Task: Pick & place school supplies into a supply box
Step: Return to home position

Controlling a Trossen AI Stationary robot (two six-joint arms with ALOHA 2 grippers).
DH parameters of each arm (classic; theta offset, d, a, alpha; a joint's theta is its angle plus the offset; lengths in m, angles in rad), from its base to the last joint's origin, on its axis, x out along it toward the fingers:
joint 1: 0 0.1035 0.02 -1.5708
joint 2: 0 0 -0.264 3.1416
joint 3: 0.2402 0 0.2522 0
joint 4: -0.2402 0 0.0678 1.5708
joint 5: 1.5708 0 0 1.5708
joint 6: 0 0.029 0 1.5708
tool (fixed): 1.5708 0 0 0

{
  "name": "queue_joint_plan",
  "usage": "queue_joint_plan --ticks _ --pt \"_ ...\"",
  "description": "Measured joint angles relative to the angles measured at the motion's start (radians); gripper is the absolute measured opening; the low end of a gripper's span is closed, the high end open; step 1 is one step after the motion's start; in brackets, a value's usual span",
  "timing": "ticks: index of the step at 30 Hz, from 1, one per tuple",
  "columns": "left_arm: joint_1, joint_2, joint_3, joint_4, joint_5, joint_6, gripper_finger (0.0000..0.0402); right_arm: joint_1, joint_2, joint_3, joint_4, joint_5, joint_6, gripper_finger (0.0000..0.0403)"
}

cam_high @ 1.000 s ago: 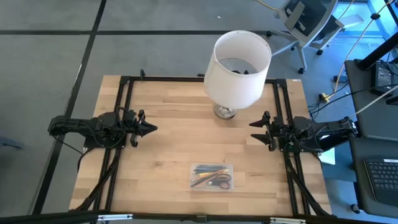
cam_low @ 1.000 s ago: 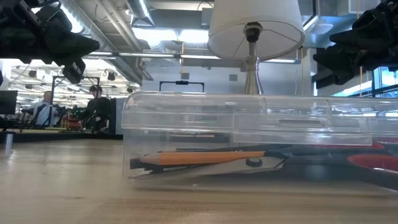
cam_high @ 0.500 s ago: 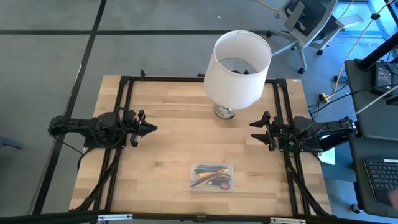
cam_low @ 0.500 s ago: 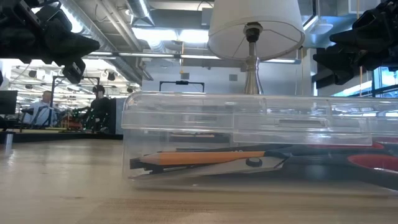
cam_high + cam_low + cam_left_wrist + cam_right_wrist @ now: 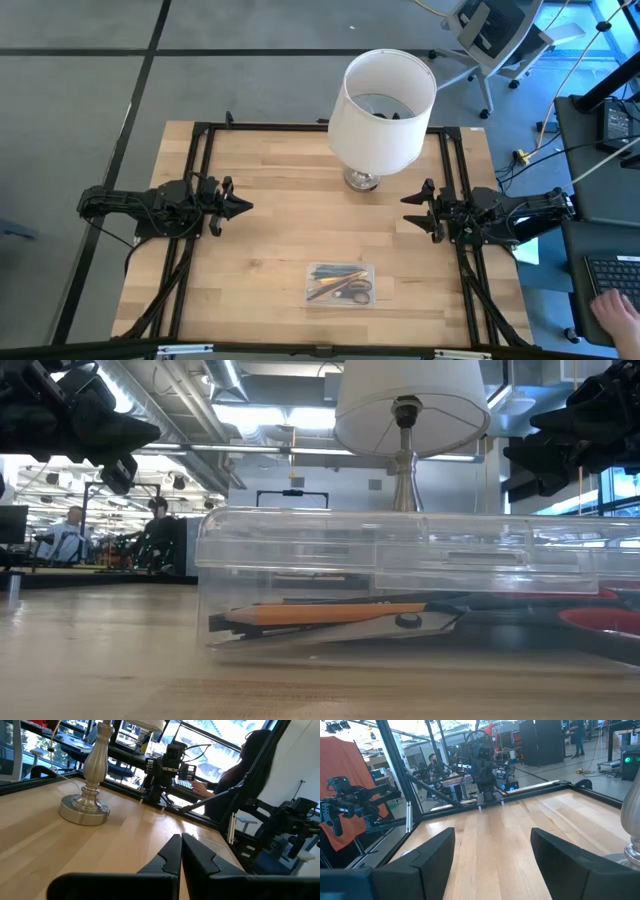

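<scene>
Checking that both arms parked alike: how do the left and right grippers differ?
The left gripper is shut; the right gripper is partly open. The left gripper sits at the table's left side, the right gripper opposite, facing it. Both are empty, well apart from the box.

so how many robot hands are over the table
2. The left hand, shut, sits at the left side; the right hand, open, at the right side. Neither touches the supply box.
</scene>
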Motion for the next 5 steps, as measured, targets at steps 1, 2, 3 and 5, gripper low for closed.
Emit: queue_joint_plan --ticks 1,2,3,5 --pt "0.000 0.000 0.000 0.000 0.000 0.000 0.0006 0.000 0.000 0.000 0.000 0.000 0.000 0.0265" --pt "0.000 0.000 0.000 0.000 0.000 0.000 0.0006 0.000 0.000 0.000 0.000 0.000 0.001 0.0265" --pt "0.000 0.000 0.000 0.000 0.000 0.000 0.0006 0.000 0.000 0.000 0.000 0.000 0.001 0.0265" --pt "0.000 0.000 0.000 0.000 0.000 0.000 0.0006 0.000 0.000 0.000 0.000 0.000 0.000 0.0265"
